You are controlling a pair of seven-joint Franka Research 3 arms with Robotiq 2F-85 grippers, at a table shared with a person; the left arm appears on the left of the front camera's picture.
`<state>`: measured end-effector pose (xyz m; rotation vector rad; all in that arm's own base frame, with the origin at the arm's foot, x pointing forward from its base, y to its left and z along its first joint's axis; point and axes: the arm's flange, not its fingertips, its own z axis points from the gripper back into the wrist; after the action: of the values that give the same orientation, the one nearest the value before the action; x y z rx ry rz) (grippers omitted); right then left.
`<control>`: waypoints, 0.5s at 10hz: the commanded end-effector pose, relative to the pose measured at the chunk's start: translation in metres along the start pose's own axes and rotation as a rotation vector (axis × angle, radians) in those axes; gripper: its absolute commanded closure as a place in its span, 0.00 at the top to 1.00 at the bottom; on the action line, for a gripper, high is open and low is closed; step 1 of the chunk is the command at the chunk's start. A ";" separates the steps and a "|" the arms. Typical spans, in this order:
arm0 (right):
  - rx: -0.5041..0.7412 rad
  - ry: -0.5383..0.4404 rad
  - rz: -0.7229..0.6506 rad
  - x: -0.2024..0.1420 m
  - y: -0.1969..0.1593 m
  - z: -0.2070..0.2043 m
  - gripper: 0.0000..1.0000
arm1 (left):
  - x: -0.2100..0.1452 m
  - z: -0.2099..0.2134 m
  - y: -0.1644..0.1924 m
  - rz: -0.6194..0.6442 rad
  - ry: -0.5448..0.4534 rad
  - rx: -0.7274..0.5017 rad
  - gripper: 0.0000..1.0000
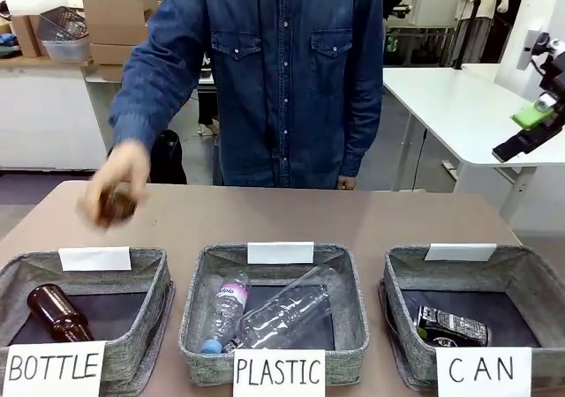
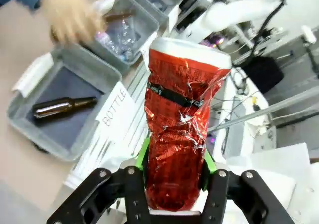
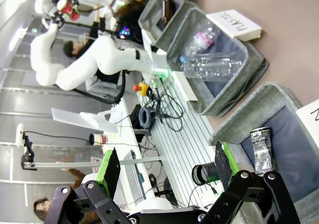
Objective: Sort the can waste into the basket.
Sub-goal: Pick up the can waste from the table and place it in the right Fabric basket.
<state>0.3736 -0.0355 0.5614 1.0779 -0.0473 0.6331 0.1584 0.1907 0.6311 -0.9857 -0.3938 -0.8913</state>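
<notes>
My left gripper (image 2: 174,180) is shut on a crushed red can (image 2: 180,134), which stands upright between the green pads in the left wrist view. In the right wrist view that red can (image 3: 67,8) shows small at the far end of the white left arm. A dark can (image 1: 452,326) lies in the grey basket signed CAN (image 1: 530,258) at the front right. My right gripper (image 1: 528,131) hangs open and empty, high at the right, beyond the table. From the right wrist, its open fingers (image 3: 167,170) show to the left of the CAN basket (image 3: 249,115) with the dark can (image 3: 261,147) inside.
The BOTTLE basket (image 1: 150,265) holds a brown bottle (image 1: 57,313). The PLASTIC basket (image 1: 349,269) holds clear bottles (image 1: 282,313). A person in a denim shirt stands across the table, a blurred hand (image 1: 115,185) holding a brown bottle above the table's left side.
</notes>
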 end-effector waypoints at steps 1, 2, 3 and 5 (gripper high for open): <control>-0.005 0.013 0.015 -0.002 0.000 0.002 1.00 | -0.013 0.007 -0.010 -0.090 -0.073 -0.098 0.43; -0.005 0.013 0.015 -0.002 0.000 0.002 1.00 | -0.019 0.006 -0.013 -0.076 -0.066 -0.092 0.43; -0.005 0.013 0.015 -0.002 0.000 0.002 1.00 | -0.021 0.001 -0.017 -0.070 -0.051 -0.084 0.43; -0.005 0.013 0.015 -0.002 0.000 0.002 1.00 | -0.014 -0.013 -0.021 -0.038 -0.030 -0.030 0.43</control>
<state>0.3736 -0.0354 0.5613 1.0780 -0.0470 0.6331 0.1372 0.1919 0.6217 -1.0534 -0.4455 -0.9561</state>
